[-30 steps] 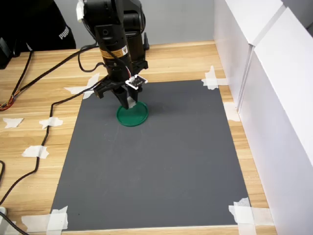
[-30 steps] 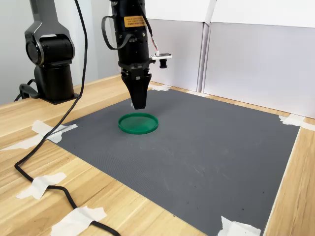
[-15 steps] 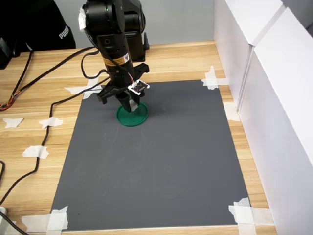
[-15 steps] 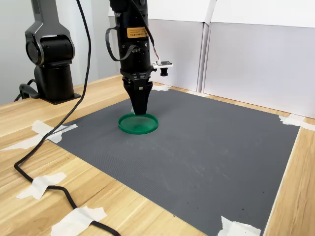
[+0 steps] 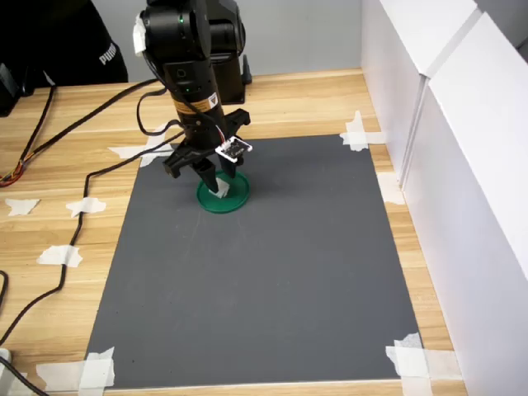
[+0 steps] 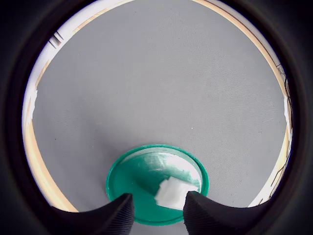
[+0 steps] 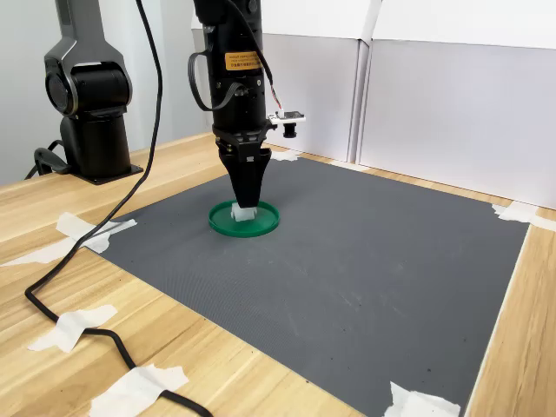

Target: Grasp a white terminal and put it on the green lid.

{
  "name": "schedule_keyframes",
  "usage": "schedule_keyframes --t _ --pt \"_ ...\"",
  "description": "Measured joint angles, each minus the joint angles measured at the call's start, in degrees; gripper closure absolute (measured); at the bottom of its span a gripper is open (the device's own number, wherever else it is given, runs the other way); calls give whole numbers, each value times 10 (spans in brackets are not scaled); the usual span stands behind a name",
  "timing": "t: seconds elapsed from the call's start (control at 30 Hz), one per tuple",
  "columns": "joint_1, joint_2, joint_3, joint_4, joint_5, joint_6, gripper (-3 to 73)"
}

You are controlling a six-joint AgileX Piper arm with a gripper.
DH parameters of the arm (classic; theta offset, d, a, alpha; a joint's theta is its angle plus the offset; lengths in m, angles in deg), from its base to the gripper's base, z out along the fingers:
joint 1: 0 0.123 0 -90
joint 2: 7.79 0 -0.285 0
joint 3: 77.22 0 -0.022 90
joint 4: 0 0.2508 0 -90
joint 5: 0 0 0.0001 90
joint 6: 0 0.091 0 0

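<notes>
The arm's jaws (image 5: pixel 216 183) point straight down over the green lid (image 5: pixel 236 197), which lies on the dark grey mat (image 5: pixel 272 280) near its far edge in the first exterior view. In the wrist view the two black fingertips (image 6: pixel 117 211) stand a little apart, parted with a gap, and the white terminal (image 6: pixel 172 193) lies on the lid's floor just beside one of them; whether that tip touches it I cannot tell. In the second exterior view the terminal (image 7: pixel 244 212) sits inside the lid (image 7: pixel 265 224), directly under the jaw tips (image 7: pixel 247 201).

The mat is fixed to the wooden tabletop (image 5: pixel 74 165) with white tape scraps (image 5: pixel 411 356) at its corners. A black cable (image 5: pixel 82 186) snakes across the wood at the first exterior view's left. White panels (image 5: pixel 462 165) wall off the first exterior view's right. The arm's base (image 7: pixel 91 104) stands well apart at the second exterior view's left.
</notes>
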Motion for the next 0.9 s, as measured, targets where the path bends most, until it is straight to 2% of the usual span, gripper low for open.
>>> schedule_keyframes --t 0.17,0.43,0.5,0.57,0.73,0.8,0.9 --pt "0 -11 0 0 0 0 225" --pt "0 -92 0 9 -1 23 248" --pt "0 -118 0 15 -3 33 291" --pt "0 -144 0 22 -3 45 366" --pt "0 -228 2 29 -3 72 631" --pt "-1 -264 2 29 -1 88 682" --pt "-1 -314 2 29 1 126 703"
